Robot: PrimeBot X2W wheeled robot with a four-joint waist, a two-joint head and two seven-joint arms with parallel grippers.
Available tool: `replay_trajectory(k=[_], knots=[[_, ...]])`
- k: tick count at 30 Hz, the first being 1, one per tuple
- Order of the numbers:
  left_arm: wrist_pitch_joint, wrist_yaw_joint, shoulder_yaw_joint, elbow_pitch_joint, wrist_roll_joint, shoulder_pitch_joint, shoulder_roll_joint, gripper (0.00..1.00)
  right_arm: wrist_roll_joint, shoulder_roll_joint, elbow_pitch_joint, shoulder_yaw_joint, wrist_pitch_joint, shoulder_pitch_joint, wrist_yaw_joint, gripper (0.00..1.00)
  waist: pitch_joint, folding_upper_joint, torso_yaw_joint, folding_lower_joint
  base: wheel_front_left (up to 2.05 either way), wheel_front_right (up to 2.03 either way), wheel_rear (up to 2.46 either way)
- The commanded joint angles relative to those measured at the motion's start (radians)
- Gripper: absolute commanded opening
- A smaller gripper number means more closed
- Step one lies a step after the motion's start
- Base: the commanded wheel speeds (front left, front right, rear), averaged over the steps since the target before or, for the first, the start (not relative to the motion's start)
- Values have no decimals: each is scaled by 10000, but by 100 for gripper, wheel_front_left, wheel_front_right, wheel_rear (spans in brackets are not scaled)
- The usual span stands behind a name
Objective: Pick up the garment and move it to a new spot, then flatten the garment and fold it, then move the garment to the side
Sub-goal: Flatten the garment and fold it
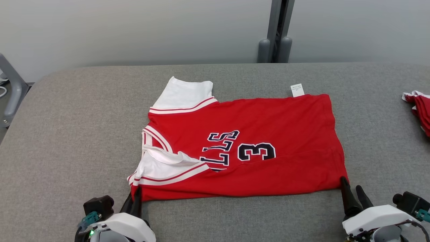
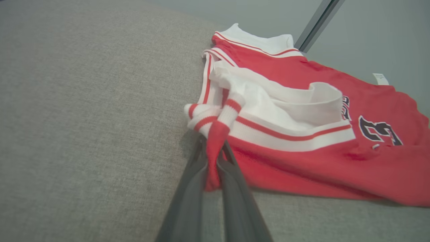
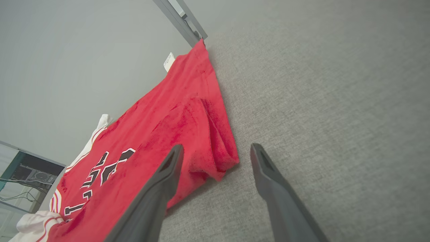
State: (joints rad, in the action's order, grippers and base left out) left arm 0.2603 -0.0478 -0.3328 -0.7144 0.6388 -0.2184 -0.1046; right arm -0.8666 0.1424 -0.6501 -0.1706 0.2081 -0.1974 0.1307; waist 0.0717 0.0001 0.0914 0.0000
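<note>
Grey fabric-covered desk (image 1: 67, 134) in front of pale wall (image 1: 134, 27), dark post (image 1: 277, 30) standing behind far edge. Red jersey (image 1: 268, 127) spread across desk middle, mostly flat, neck and white sleeves toward left, hem toward right. Near long edge folded up over front, covering part of dark lettering beside number 3. White label (image 1: 297, 90) sticking out at far edge near hem end. Near sleeve rumpled, white cloth bunched up with red-striped trim. Left hand (image 1: 136, 198) at near left corner of jersey, fingers pressed together, pinching bunched red-and-white edge; close up in left wrist view, red cloth squeezed in narrow gap between both fingers. Right hand (image 1: 352, 193) at near right corner, fingers spread wide, gripping nothing; one finger lying over red hem corner, other on bare desk just beside, corner tip resting between. Second red garment (image 1: 420, 107) with white trim heaped at right desk edge, well apart from jersey.
</note>
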Motion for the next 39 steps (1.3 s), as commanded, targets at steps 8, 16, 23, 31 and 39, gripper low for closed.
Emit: replay_trajectory(k=[8,16,23,31,39], knots=[[56,113,104,175,-328,189,68,0,-1165,-168,-1091,-155,-151,-478,0,100,23,-1,130,0,0,0,0],[57,188,162,198,-481,189,102,0,-1820,1,-1254,-755,29,-825,0,0,103,-1,130,0,0,0,0],[58,269,190,53,-512,158,34,0,-2112,581,-981,-1212,358,-871,0,0,51,-1,91,0,0,0,0],[-108,476,-105,-193,-622,272,-86,0,-2090,1263,-782,-2104,334,-642,-2,0,-210,-1,32,0,0,0,0],[-805,671,-454,-36,-665,653,-407,0,-2454,1886,-666,-2789,-429,-254,-2,0,-573,-1,-16,0,0,0,0]])
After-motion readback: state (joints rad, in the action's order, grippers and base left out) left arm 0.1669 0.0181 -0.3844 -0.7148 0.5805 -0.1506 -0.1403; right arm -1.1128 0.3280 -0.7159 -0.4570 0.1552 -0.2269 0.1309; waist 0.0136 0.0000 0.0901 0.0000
